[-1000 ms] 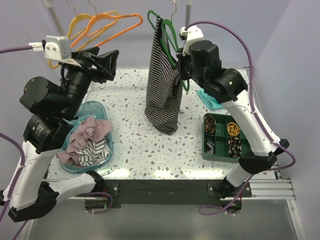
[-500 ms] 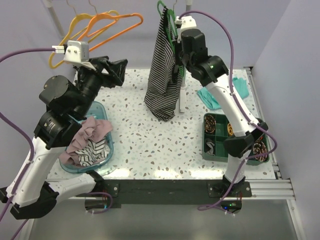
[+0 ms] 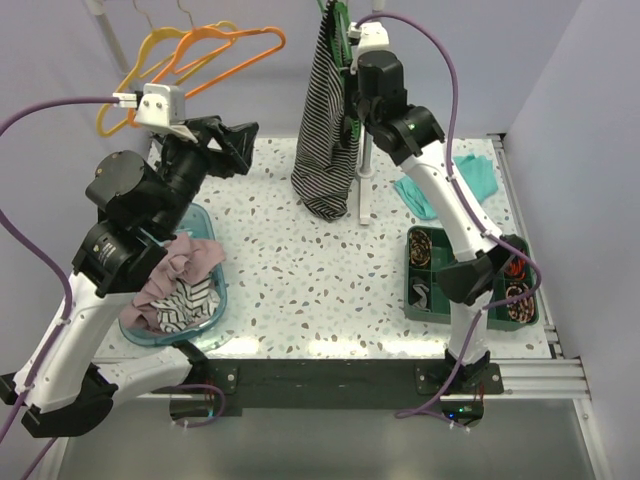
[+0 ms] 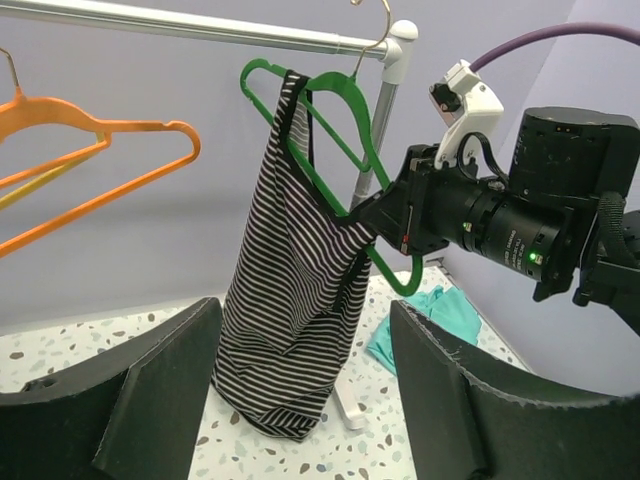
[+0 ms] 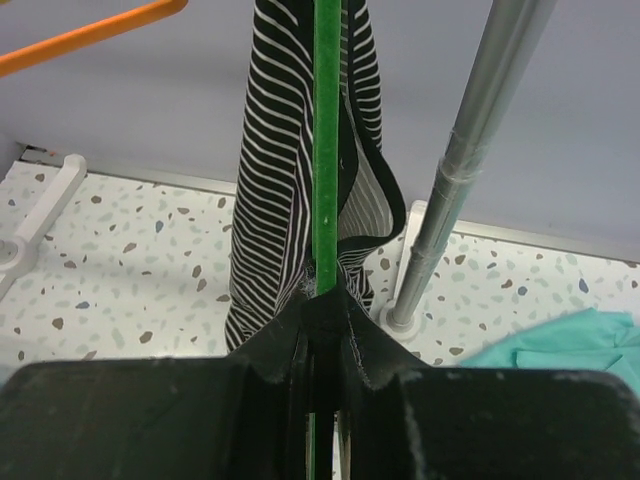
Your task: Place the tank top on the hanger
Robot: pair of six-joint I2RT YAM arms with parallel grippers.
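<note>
The job looks mostly done, though not cleanly finished. The tank top [image 4: 290, 300] is off the desk [image 3: 280, 270] and hangs in the air from the hanger [image 4: 345, 82], close to the upright post of the clothes rail [image 4: 200, 28]. The hanger is tipped steeply. One strap sits over its raised end and the striped body drops from there in a narrow bunch. The lower shoulder of the hanger looks bare in the left wrist view, so my reading is that only one side of the top is properly seated. The right gripper [image 5: 322, 305] is pressed together on the green bar of the hanger and carries hanger and top together. The right wrist view shows the bar running straight up out of its jaws, with striped cloth on both sides. The left gripper [image 3: 228, 138] is spread wide with nothing in it, held up and well apart from the garment but facing it. The metal hook is up by the rail, but I cannot tell whether it rests on it. What seems left is to draw the second strap over the bare shoulder, level the top, and make sure the hook sits on the rail before the right gripper lets go.
</note>
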